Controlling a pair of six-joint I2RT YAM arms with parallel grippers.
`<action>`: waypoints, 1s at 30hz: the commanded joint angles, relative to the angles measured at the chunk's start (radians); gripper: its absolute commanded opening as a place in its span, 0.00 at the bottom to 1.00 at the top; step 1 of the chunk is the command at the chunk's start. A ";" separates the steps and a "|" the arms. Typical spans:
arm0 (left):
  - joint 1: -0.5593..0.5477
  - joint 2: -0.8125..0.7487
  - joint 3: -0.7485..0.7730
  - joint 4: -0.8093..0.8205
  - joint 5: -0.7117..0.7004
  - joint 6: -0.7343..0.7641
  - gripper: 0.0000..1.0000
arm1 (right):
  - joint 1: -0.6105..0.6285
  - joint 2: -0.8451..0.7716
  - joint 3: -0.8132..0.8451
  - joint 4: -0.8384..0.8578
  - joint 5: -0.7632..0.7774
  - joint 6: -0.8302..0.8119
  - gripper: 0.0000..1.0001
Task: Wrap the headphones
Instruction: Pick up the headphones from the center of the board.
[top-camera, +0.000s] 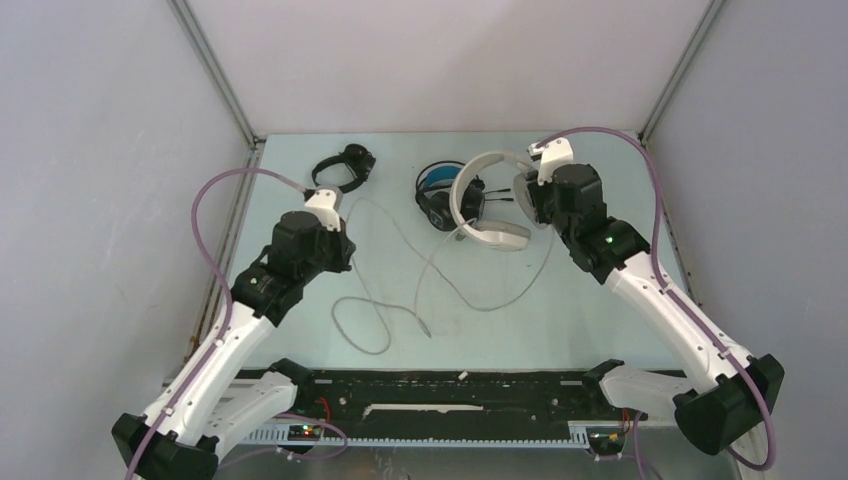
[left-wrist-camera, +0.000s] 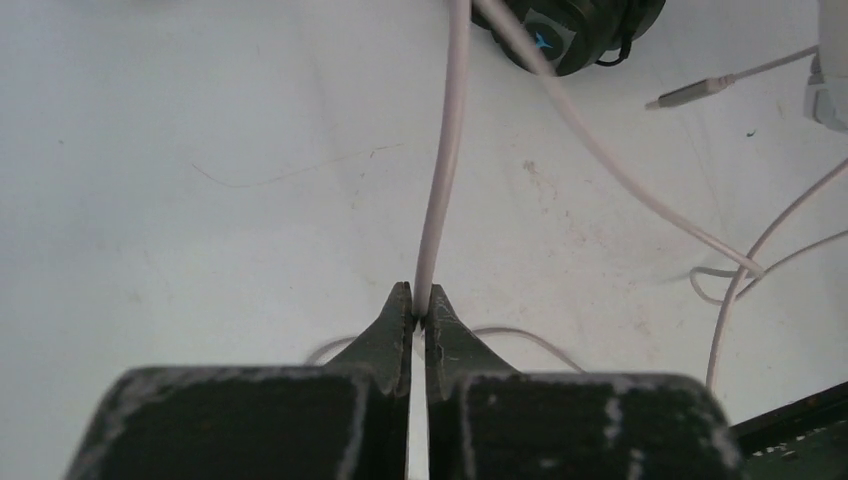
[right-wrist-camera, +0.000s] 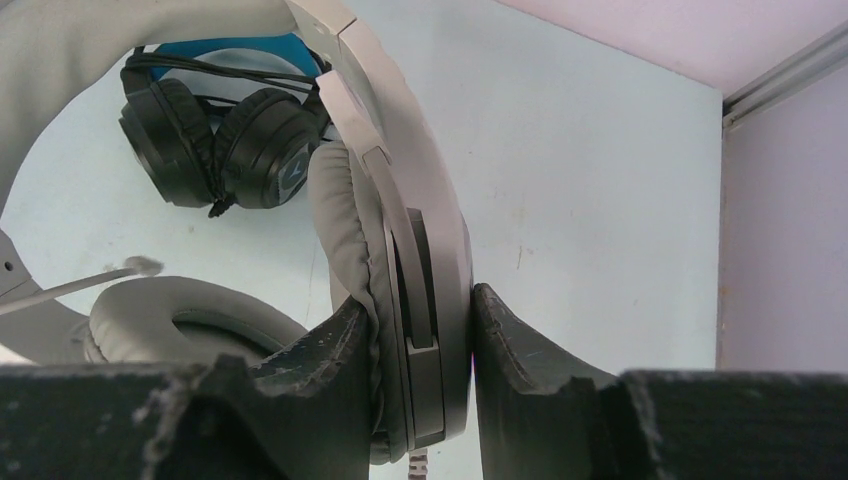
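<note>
You see a pale surface (top-camera: 560, 320) carrying a small black headset (top-camera: 345, 165) far left, a blue-banded pair (top-camera: 437, 195) mid-far, and a pale cable (top-camera: 336, 312) looping nearer.

Open table (top-camera: 580, 335) front right, cable loops (top-camera: 383, 304) mid-table, headphones (top-camera: 500, 235) crowding rear.

**No legible lettering in any view**

No word, number or brand name can be read in any of the three views. The only marking is a small emblem on the outer cap of an earcup of the black headphones with the blue headband (right-wrist-camera: 215, 135). It looks pale and angular from the right wrist and blue and star-like from the left wrist. It is too small to identify as a brand.
</note>
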 joint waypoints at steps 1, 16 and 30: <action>0.012 -0.004 -0.058 0.066 0.018 -0.138 0.10 | -0.018 -0.061 0.067 0.103 0.014 0.079 0.13; -0.012 0.039 0.125 -0.048 0.241 -0.145 0.70 | 0.080 -0.103 0.067 0.115 -0.218 -0.038 0.13; -0.104 0.188 0.425 -0.047 0.069 -0.065 0.80 | 0.343 -0.011 0.067 0.195 -0.010 0.069 0.13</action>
